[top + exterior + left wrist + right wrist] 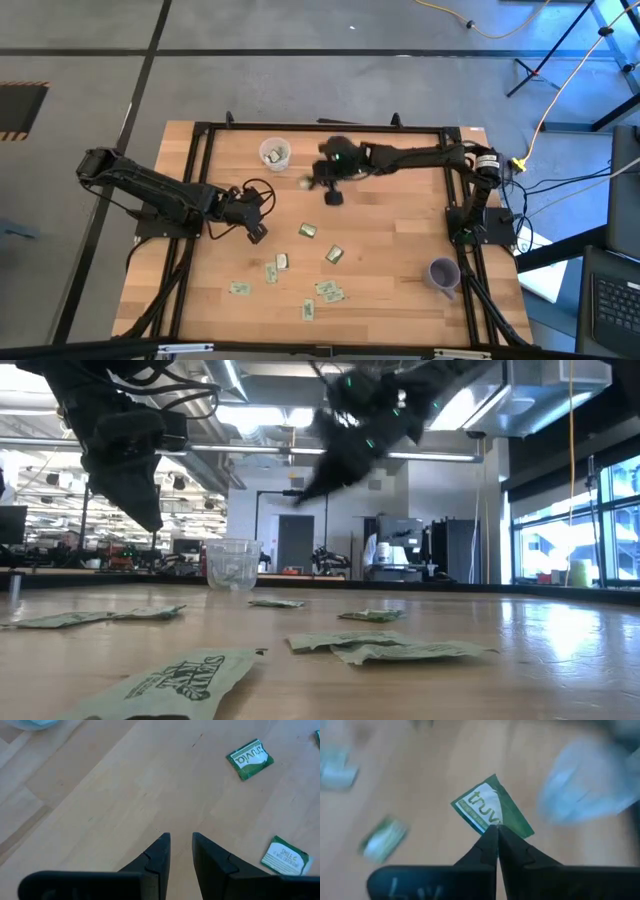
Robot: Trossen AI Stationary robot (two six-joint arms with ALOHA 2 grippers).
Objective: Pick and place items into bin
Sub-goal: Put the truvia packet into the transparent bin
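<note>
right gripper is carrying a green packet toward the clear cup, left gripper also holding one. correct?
Not quite. The left gripper holds nothing: the left wrist view shows its fingers apart over bare wood. The right gripper is indeed shut on a green packet, near the clear cup.

Right claw [496, 834] pinched shut, arm stretched across table; left claw [180, 842] parted, low.

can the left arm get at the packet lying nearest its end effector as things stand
Probably yes. The left end effector is open and empty over bare wood, and the nearest packet lies flat with nothing between them. The right end effector, shut on another packet, is up near the cup.
</note>
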